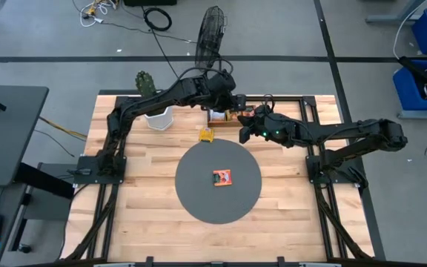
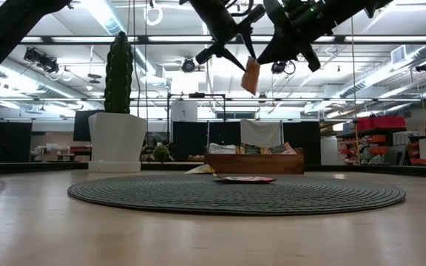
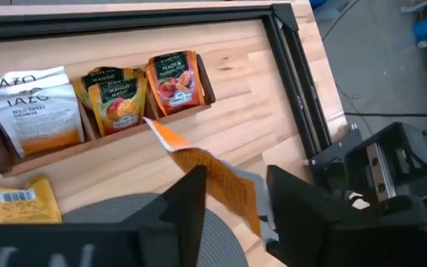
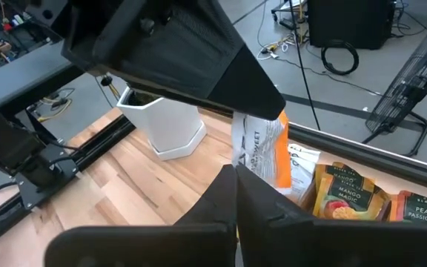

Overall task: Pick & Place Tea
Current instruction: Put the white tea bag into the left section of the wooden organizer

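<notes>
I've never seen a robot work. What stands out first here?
Two dark arms meet high above the wooden tray of tea sachets at the table's far edge, an orange paper sachet hanging between the left gripper and right gripper. Another red-orange sachet lies on the round grey mat.

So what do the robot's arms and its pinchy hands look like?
Both arms are dark, nearly black, built from chunky jointed segments. The right arm shows small green lights near its wrist, and thin black cables loop along both arms. The left gripper and the right gripper each have two flat, wedge-shaped black fingers. No lettering is readable on them.
</notes>
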